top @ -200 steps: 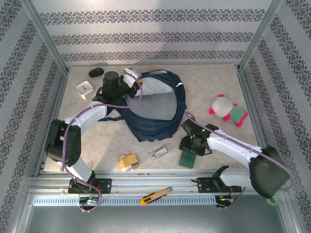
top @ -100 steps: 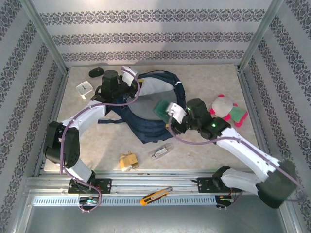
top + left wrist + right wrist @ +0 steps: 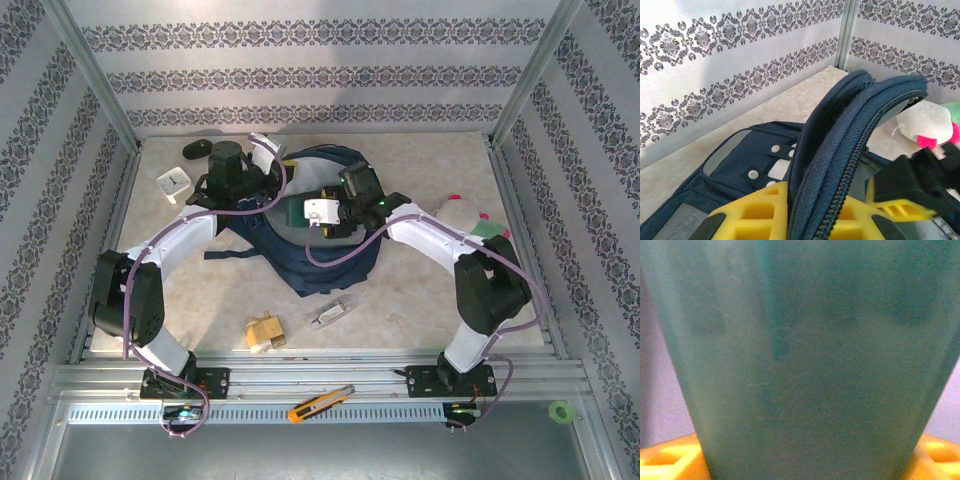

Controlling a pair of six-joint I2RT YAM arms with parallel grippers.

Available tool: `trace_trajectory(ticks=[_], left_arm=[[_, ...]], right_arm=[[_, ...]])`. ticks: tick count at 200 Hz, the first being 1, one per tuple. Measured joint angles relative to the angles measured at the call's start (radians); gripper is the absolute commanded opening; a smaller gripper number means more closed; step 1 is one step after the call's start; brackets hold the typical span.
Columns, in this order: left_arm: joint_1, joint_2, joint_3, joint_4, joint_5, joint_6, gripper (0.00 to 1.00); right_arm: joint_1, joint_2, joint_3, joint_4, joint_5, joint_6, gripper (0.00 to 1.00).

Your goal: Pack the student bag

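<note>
The student bag (image 3: pixel 330 265) lies on the table (image 3: pixel 430 290) a little toward 12 o'clock from the middle, its mouth open and facing up, with pale lining inside. The left gripper (image 3: pixel 266 165) is at the 10 o'clock side of the bag. In the left wrist view the left gripper (image 3: pixel 812 215) is pressed together on the raised zipper rim of the bag (image 3: pixel 840 130), one yellow finger (image 3: pixel 760 212) on each side of the rim. The right gripper (image 3: pixel 300 212) reaches from 3 o'clock into the open mouth of the bag. In its own view, a green flat thing (image 3: pixel 800 355) stands between the orange fingers (image 3: pixel 670 457) of the right gripper (image 3: pixel 805 460); I cannot tell whether they press it or stand loose beside it. A white plush toy (image 3: pixel 452 208) lies at 3 o'clock of the bag, partly behind the right arm, and a small white square object (image 3: pixel 173 183) and a black object (image 3: pixel 197 149) lie at 10 o'clock. At 6 o'clock of the bag lie a small wooden block (image 3: pixel 265 330) and a small clear bottle, a little apart. A yellow utility knife (image 3: pixel 320 402) rests on the rail between the arm bases.
</note>
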Motion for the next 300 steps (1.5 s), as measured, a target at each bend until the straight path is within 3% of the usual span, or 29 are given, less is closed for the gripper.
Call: trace_trajectory(ticks=[41,72,92,123,149,167,191,212,232,253,300], left_arm=[[0.0,-0.003,0.002,-0.024,-0.001,0.006,0.01],[0.0,-0.012,0.002,-0.03,-0.004,0.016,0.01],[0.0,-0.017,0.002,-0.036,-0.006,0.019,0.01],[0.0,-0.019,0.002,-0.043,-0.008,0.019,0.01],[0.0,-0.019,0.001,-0.043,-0.008,0.019,0.01],[0.0,-0.019,0.0,-0.043,-0.008,0.019,0.01],[0.0,-0.021,-0.002,-0.043,-0.008,0.019,0.01],[0.0,-0.023,-0.002,-0.043,-0.008,0.019,0.01],[0.0,-0.024,-0.003,-0.043,-0.007,0.019,0.01],[0.0,-0.025,-0.003,-0.043,-0.005,0.019,0.01],[0.0,-0.025,-0.004,-0.043,0.014,0.019,0.01]], right_arm=[[0.0,-0.016,-0.001,0.028,0.002,0.058,0.98],[0.001,-0.099,-0.038,0.029,0.011,0.258,0.98],[0.016,-0.187,-0.093,0.03,0.025,0.512,0.98],[0.089,-0.285,-0.215,0.097,0.036,1.033,0.98],[0.156,-0.286,-0.331,0.214,0.051,1.426,0.9],[0.191,-0.261,-0.37,0.268,0.091,1.677,0.78],[0.197,-0.208,-0.37,0.322,0.153,1.958,0.64],[0.197,-0.172,-0.37,0.344,0.206,2.158,0.6],[0.196,-0.142,-0.37,0.351,0.235,2.291,0.59],[0.187,-0.106,-0.365,0.359,0.254,2.389,0.52],[0.145,0.014,-0.254,0.402,0.278,2.441,0.4]])
